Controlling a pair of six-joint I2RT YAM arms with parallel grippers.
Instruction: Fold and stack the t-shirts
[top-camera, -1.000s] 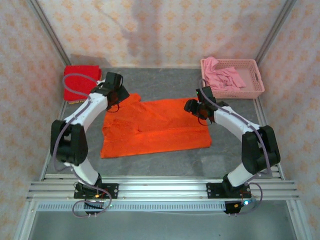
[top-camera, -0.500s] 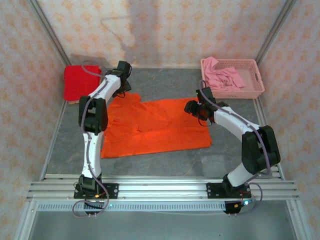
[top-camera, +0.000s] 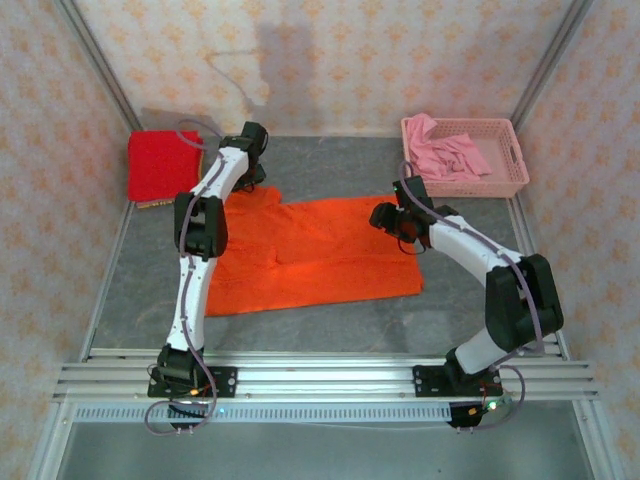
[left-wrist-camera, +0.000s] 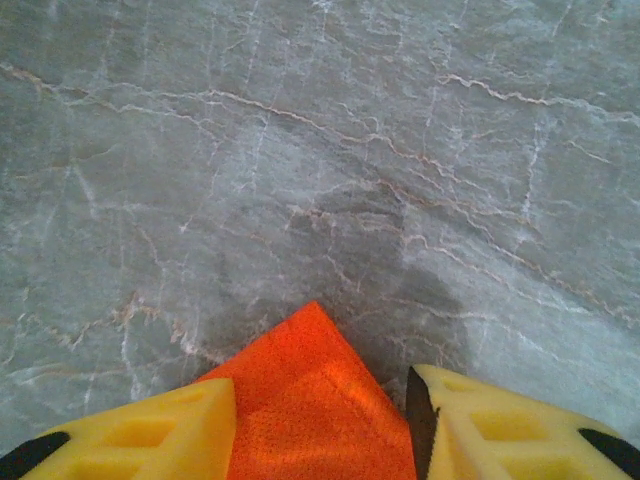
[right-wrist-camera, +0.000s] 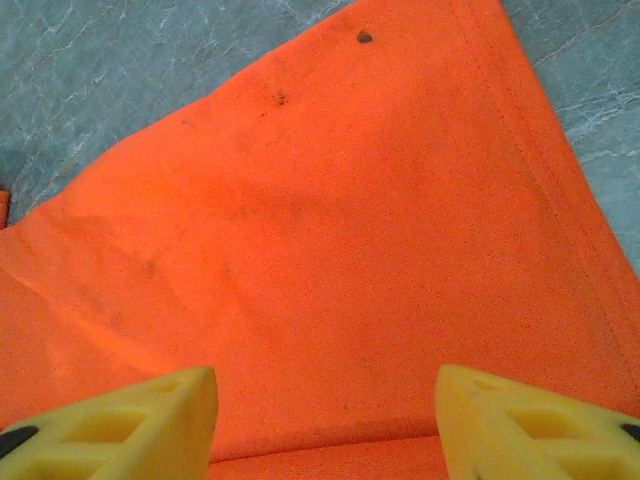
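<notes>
The bright orange t-shirt (top-camera: 320, 250) lies spread flat in the middle of the grey table. The solid red t-shirt (top-camera: 160, 165) sits folded at the back left corner. My left gripper (top-camera: 250, 170) is stretched far out to the orange shirt's back left corner. In the left wrist view a pointed orange corner (left-wrist-camera: 310, 400) lies between its yellow fingers (left-wrist-camera: 150, 435), which stand apart, so the left gripper (left-wrist-camera: 320, 400) is open. My right gripper (top-camera: 387, 215) hovers open over the shirt's back right part, with flat orange cloth (right-wrist-camera: 330, 230) under the right gripper (right-wrist-camera: 325, 385).
A pink lattice basket (top-camera: 515, 180) holding crumpled pink cloth (top-camera: 450, 155) stands at the back right. Patterned walls and metal frame posts close in the table. Bare grey table (top-camera: 330, 165) runs behind the orange shirt.
The left arm has straightened and reached away from me, carrying its gripper toward the back and a little right, to the shirt's far left corner. The right arm has barely moved.
</notes>
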